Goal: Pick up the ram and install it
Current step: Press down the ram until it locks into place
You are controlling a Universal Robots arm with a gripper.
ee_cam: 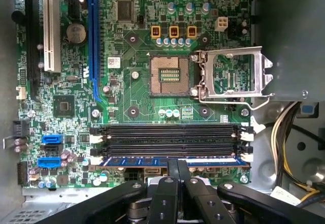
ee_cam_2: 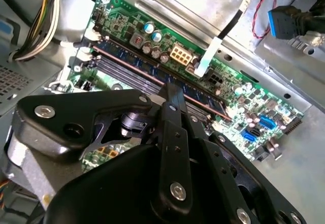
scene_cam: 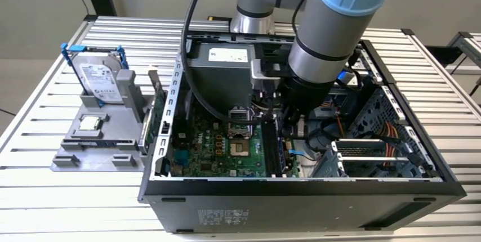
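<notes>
Looking across the exterior view from its left, I saw a silver hard drive point(scene_cam: 99, 79) with blue rails standing upright in a grey holder point(scene_cam: 98, 146). It had a white label with print on its face. A square processor chip point(scene_cam: 90, 122) lay flat on the same holder, below the drive. A green card point(scene_cam: 154, 112) with a metal bracket stood between the holder and the open computer case point(scene_cam: 301, 197). The front wall of the case carried a small sticker with fine print.

Inside the case lay the green motherboard point(scene_cam: 225, 146), and my arm point(scene_cam: 330, 45) came down into it from above. A white label sat on the power supply point(scene_cam: 225, 56) behind the arm. At the exterior view's right was the grey drive cage point(scene_cam: 375, 152).

In the first wrist view, a white brand logo was printed at the board's far edge, beyond the open processor socket point(ee_cam: 170, 74). The ram point(ee_cam: 167, 160) sat in the one of the four long slots that was nearest to me. The three black slots point(ee_cam: 167, 137) beside it were empty. In the second wrist view the ram point(ee_cam_2: 132, 61) ran as a blue stick along its slot.

My gripper point(ee_cam: 177, 165) had its fingers point(ee_cam_2: 170, 94) clenched together with nothing between them. In both wrist views their tips were at the top edge of the ram, about at its middle, and seemed to touch it.
</notes>
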